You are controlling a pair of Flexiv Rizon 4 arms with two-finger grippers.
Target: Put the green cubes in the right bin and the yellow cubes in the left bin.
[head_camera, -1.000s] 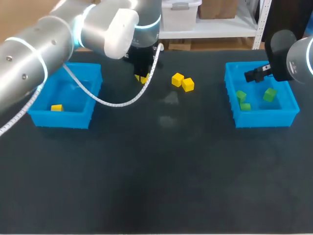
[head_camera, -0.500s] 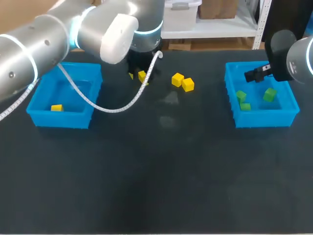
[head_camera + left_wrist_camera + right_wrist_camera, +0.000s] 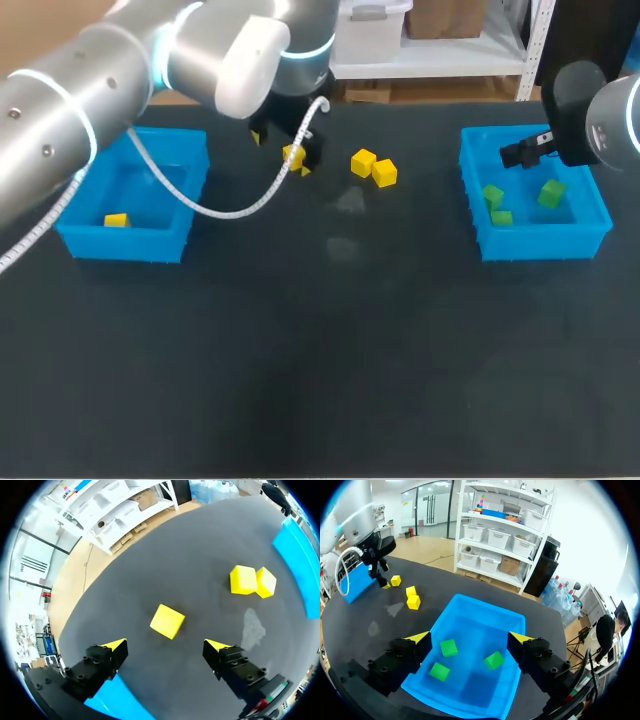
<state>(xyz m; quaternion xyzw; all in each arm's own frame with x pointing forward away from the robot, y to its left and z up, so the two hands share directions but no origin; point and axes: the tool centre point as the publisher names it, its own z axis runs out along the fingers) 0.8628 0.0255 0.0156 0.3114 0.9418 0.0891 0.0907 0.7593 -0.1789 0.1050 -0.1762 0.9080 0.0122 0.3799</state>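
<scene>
At the right edge of the head view, the right bin [image 3: 478, 232] holds three green cubes [image 3: 493, 195]. We see no green on the dark surface [image 3: 330, 350], so that half of the job looks finished to us. Over at the left, the left bin [image 3: 72, 238] holds a single yellow cube [image 3: 116, 220]. Three more yellow ones lie on the surface in the upper middle of the frame: a touching pair [image 3: 384, 173] and, just to its left, a lone yellow cube [image 3: 167, 621]. By our count one of four is sorted and three are left.

Our left fingers [image 3: 114, 646] are spread wide with nothing in them. The wrist view has the lone yellow cube ahead of them, in line with the gap and touching neither tip. We judge it the next to be picked. Our right fingers [image 3: 417, 639] are likewise released and empty, poised over the right bin.

Some things we can't vouch for. Our left arm crosses the upper left of the head view, hiding the surface beneath it and part of the left bin's far rim, so a cube could lie unseen there. From above, the left fingers are mostly buried under the wrist, and the right fingers are hard to make out against the arm. How high the left fingers stand above the lone yellow cube we cannot tell.
</scene>
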